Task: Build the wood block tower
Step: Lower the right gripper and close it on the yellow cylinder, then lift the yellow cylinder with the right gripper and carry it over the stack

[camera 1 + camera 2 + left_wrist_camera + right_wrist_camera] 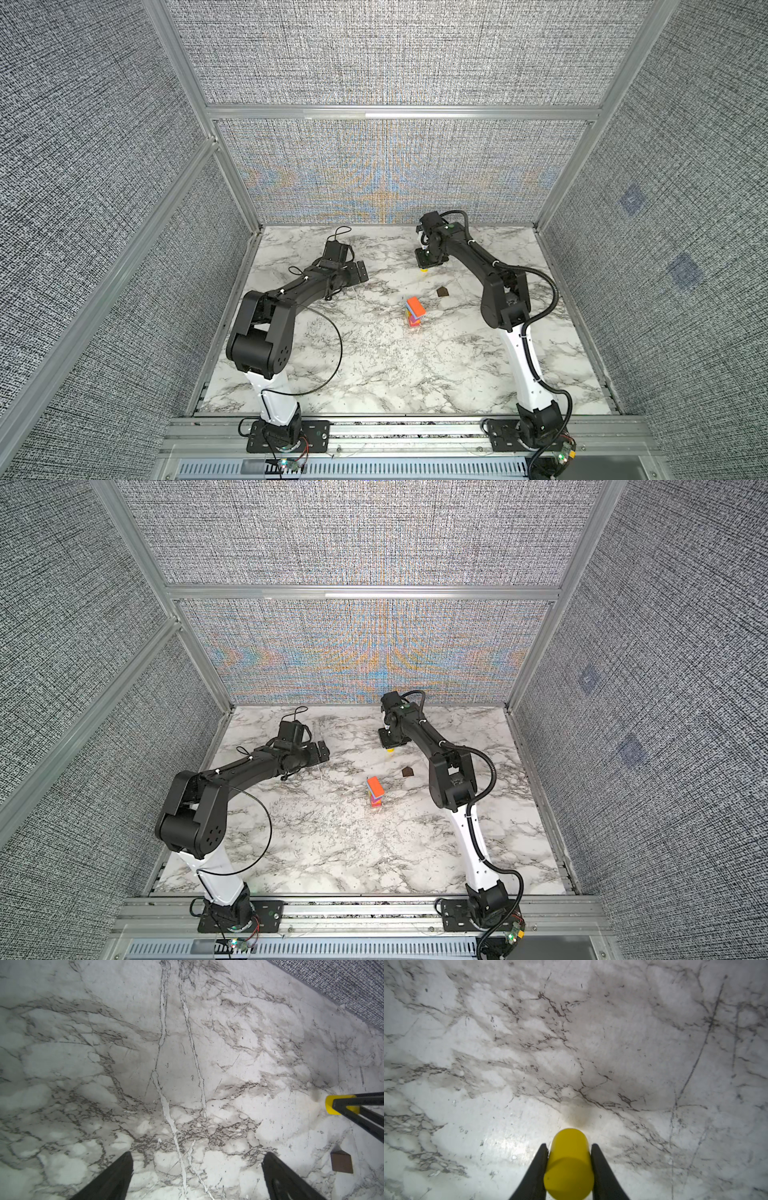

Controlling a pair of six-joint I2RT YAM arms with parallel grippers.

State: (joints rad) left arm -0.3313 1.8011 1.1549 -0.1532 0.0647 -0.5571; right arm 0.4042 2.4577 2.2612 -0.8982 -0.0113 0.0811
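The right gripper (569, 1145) is clamped on the yellow cylinder (569, 1167), well apart from the tower (414, 316) standing mid-table (374, 374). The left gripper (198, 1154) gapes empty. The pick looks done, so the next move is probably to lift and centre the cylinder on the orange slab (415, 306).

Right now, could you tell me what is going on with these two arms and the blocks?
The right gripper is closed on the yellow cylinder at the far side of the table. The left gripper sits open and empty, off to the side. The tower stands mid-table with an orange slab on top, and the dark brown piece lies nearby, not yet stacked.
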